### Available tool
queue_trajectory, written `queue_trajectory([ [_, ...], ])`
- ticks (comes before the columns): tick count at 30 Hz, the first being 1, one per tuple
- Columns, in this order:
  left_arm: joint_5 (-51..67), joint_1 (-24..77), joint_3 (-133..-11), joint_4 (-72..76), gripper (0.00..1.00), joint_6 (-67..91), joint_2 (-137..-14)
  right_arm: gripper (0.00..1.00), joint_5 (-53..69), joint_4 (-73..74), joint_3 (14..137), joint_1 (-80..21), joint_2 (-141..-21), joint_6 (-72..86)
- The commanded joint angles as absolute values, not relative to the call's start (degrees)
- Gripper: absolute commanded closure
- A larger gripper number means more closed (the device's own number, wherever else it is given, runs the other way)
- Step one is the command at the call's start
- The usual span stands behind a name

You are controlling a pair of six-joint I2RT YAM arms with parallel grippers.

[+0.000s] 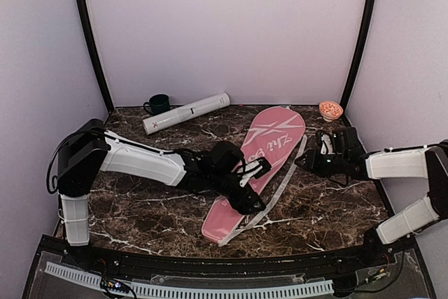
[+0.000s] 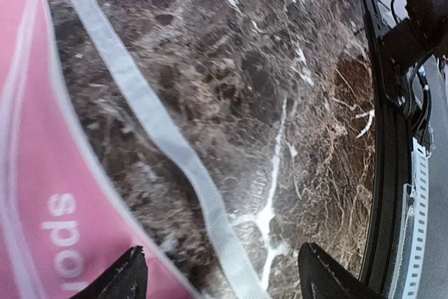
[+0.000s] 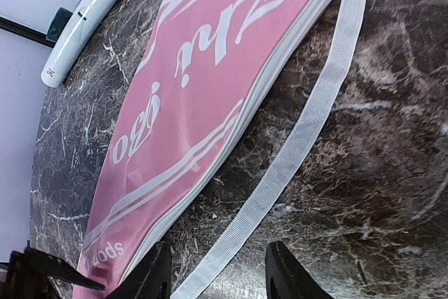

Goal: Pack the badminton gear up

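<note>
Rackets and shuttlecocks were out of sight, seemingly packed, while the white tube (image 1: pixel 185 112) lay loose behind the pink bag (image 1: pixel 276 134), with the left gripper (image 1: pixel 250 181) and right gripper (image 1: pixel 309 159) both spread empty at its edges.

Pink bag (image 1: pixel 269 146) lies diagonally mid-table, white strap (image 1: pixel 278 190) along its right edge. Left gripper (image 1: pixel 255 187) over bag's near half; right gripper (image 1: pixel 306 152) beside strap. Tube (image 1: pixel 186 113) and mug (image 1: pixel 158 104) far left; bowl (image 1: pixel 330 110) far right.
</note>
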State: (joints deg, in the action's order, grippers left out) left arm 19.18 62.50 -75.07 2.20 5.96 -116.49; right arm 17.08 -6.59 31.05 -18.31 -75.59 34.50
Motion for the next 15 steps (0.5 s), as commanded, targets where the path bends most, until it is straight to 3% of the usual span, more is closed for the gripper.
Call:
queue_trajectory([
  [1, 19.65, 60.71, -71.19, 7.31, 0.23, 9.20, -106.13, 0.55, 21.36, -14.19, 33.23, -18.51, -80.93, 34.58],
  [10, 10.86, 55.46, -59.05, 12.76, 0.24, 14.37, -93.74, 0.57, 21.80, -19.85, 37.91, -20.01, -93.11, 35.04],
  [15, 6.09, 53.83, -54.97, 11.12, 0.24, 15.49, -87.71, 0.66, 23.96, -24.72, 41.07, -23.56, -100.83, 37.57],
])
